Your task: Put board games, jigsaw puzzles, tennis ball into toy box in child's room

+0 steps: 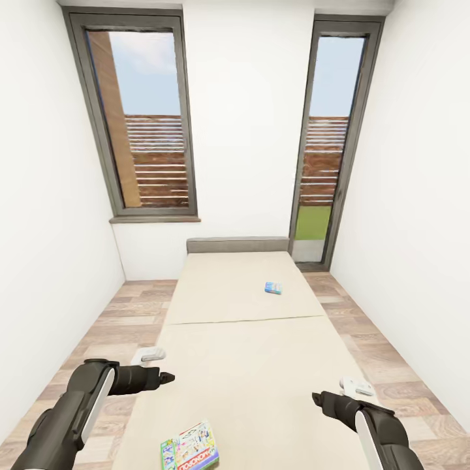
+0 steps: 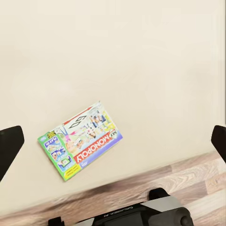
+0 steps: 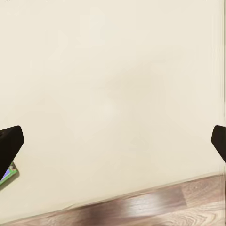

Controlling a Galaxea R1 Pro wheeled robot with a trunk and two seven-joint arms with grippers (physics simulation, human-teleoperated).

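Note:
The bed [image 1: 248, 365] stretches ahead of me, its beige mattress in two parts. A larger board game [image 1: 190, 448] with cartoon print and a green edge lies flat near the mattress's near end, between my arms. In the left wrist view this board game [image 2: 81, 140] lies flat below the gripper. A small blue board game [image 1: 273, 288] lies on the far part, right of centre. My left gripper [image 1: 166, 376] [image 2: 114, 143] hovers open over the mattress's left side. My right gripper [image 1: 318, 396] [image 3: 114, 141] hovers open over bare mattress. The table, toy box, jigsaw puzzles and tennis ball are out of view.
Wood-plank floor [image 1: 124, 313] runs down both sides of the bed, between it and the white walls. A grey headboard [image 1: 237, 245] stands at the far end under two tall dark-framed windows [image 1: 147, 124]. My own base [image 2: 127, 214] is at the bed's near edge.

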